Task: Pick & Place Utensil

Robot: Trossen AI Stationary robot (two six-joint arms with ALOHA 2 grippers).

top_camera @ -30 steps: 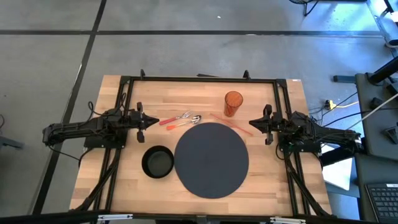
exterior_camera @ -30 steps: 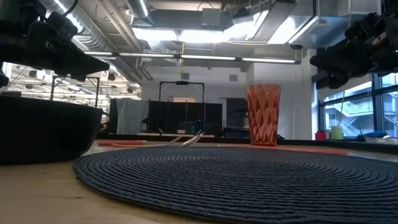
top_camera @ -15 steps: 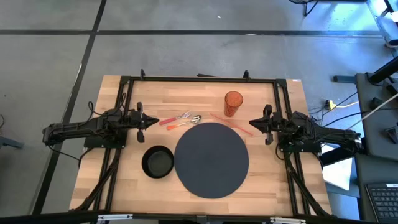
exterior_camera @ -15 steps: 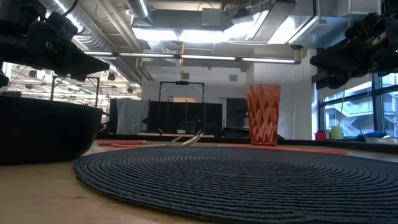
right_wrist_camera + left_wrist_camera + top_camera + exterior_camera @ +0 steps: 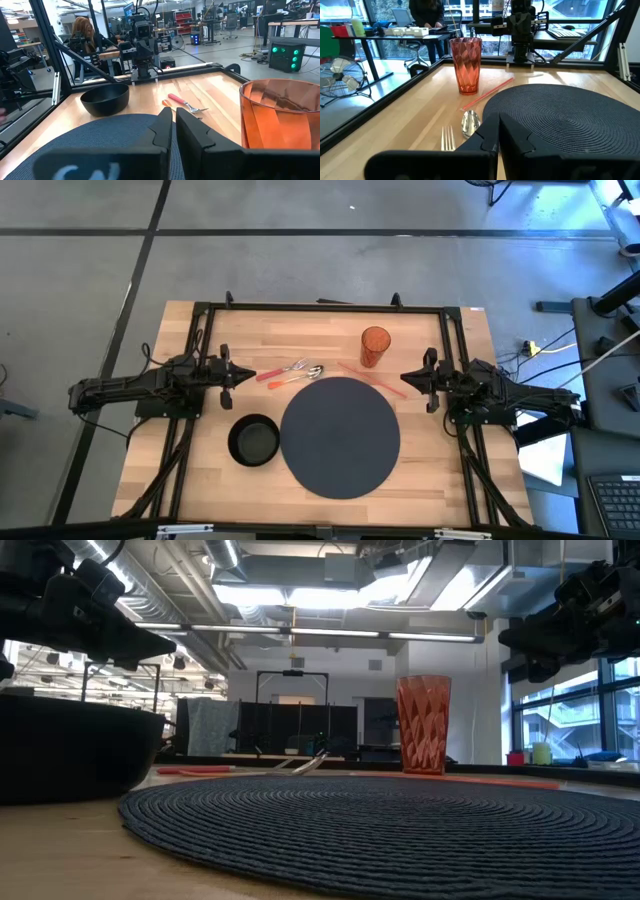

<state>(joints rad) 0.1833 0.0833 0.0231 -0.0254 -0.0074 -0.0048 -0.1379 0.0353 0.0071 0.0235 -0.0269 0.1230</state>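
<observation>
With both end effectors, left (image 5: 243,375) and right (image 5: 408,380), sitting closed, the closely spaced fork (image 5: 283,369) and spoon (image 5: 300,374) are risking a double grab.

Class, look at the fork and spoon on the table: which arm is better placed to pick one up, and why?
Probably the left. The left hand sits just beside the fork and spoon; the right hand waits beyond the placemat and cup.
</observation>
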